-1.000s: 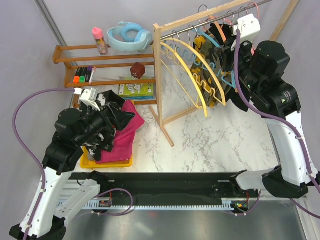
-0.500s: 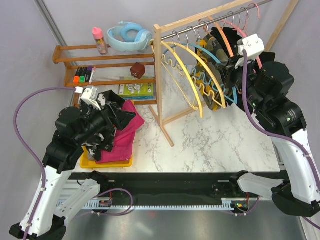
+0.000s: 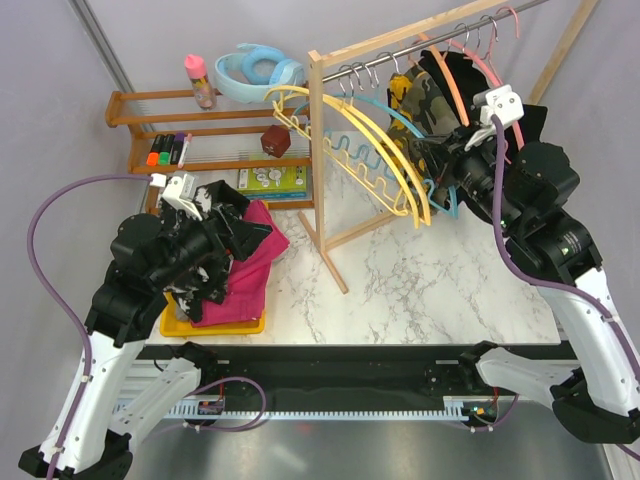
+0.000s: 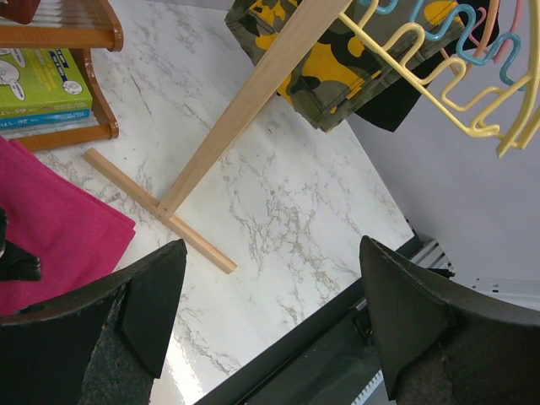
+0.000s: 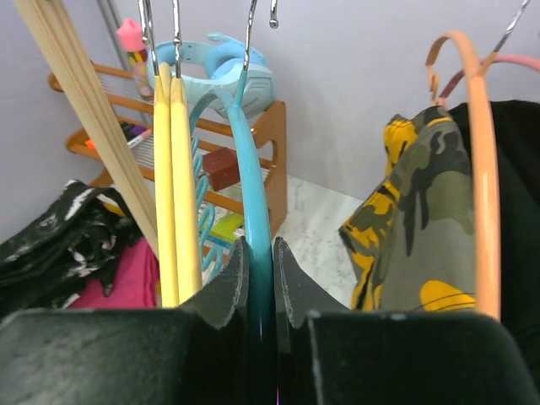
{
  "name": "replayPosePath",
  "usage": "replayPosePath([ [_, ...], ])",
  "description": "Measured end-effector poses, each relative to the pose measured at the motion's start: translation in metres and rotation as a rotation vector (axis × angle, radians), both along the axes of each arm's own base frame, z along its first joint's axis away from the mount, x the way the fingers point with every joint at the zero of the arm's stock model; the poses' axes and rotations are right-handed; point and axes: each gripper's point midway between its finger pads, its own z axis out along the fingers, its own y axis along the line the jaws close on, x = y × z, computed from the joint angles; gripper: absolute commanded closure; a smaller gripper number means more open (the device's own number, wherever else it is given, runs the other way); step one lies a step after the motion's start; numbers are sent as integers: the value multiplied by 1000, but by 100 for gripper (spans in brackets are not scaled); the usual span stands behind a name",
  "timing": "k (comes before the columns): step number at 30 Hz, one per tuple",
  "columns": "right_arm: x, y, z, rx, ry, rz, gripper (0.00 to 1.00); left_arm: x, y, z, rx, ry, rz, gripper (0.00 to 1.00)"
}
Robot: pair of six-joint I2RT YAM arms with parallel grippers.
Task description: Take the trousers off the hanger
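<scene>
My right gripper (image 5: 260, 278) is shut on the arm of an empty blue hanger (image 5: 249, 160) that hangs on the rack rail (image 3: 400, 45). Two empty yellow hangers (image 5: 173, 186) hang just left of it. The olive-and-yellow camouflage trousers (image 5: 413, 219) hang to its right on an orange hanger (image 5: 483, 169), with black trousers (image 5: 519, 186) behind. My left gripper (image 4: 270, 321) is open and empty, held above the magenta trousers (image 3: 250, 270) and black speckled trousers (image 3: 225, 205), which lie on a yellow tray (image 3: 215, 325). No grey garment shows.
The wooden rack's post (image 3: 318, 140) and foot (image 3: 335, 272) stand mid-table. A wooden shelf (image 3: 215, 130) at the back left holds markers, a pink bottle (image 3: 200, 80), a green box (image 3: 272, 180) and a light blue ring (image 3: 258, 72). A black rail (image 3: 340, 365) runs along the near edge.
My right arm has moved left along the rail with the blue hanger, pushing the empty yellow hangers leftward, away from the camouflage trousers. The left arm has not moved.
</scene>
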Motion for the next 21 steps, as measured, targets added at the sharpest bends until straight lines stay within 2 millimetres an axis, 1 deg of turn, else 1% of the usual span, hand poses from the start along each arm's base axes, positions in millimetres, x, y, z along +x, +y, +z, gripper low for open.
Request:
replayPosePath([
  [1, -1, 3, -1, 12, 3, 12, 86, 0, 0, 0, 0, 0, 0, 11],
  [3, -3, 9, -1, 34, 10, 41, 72, 0, 0, 0, 0, 0, 0, 11],
  [4, -4, 12, -1, 45, 14, 56, 58, 0, 0, 0, 0, 0, -2, 11],
  [5, -5, 14, -2, 53, 22, 65, 52, -1, 0, 0, -1, 0, -3, 11],
  [7, -7, 16, -8, 63, 51, 71, 44, -1, 0, 0, -1, 0, -4, 11],
  [11, -5, 10, -22, 52, 111, 26, 41, -1, 0, 0, -1, -1, -5, 10],
  [13, -5, 3, -29, 44, 141, -9, 39, -1, -1, 0, -2, -1, -6, 11],
  [16, -8, -7, -35, 39, 169, -54, 38, -3, -2, 0, -4, 0, -20, 11],
  [18, -13, -17, -35, 40, 183, -89, 39, -4, -3, 1, -5, 1, -28, 11],
  [21, -22, -36, -29, 53, 179, -160, 38, -5, -4, 1, -6, 2, -36, 11],
])
